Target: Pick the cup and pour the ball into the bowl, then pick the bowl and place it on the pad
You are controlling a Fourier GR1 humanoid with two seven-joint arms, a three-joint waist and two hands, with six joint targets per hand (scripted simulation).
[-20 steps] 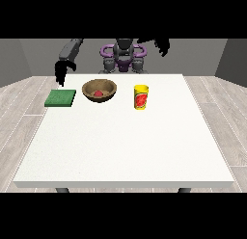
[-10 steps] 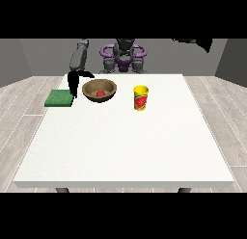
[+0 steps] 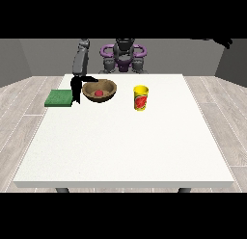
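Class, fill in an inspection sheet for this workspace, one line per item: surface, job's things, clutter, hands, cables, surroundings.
Surface: white table, mostly bare.
Job's things: brown bowl holding a red ball; yellow cup upright to the bowl's right in view; green pad at the bowl's left.
Clutter: nothing seen.
Hands: hand at the view's left hangs between pad and bowl, by the bowl's rim; hand at the view's right raised high, away from the table.
Cables: nothing seen.
Surroundings: wood-plank floor, grey walls.
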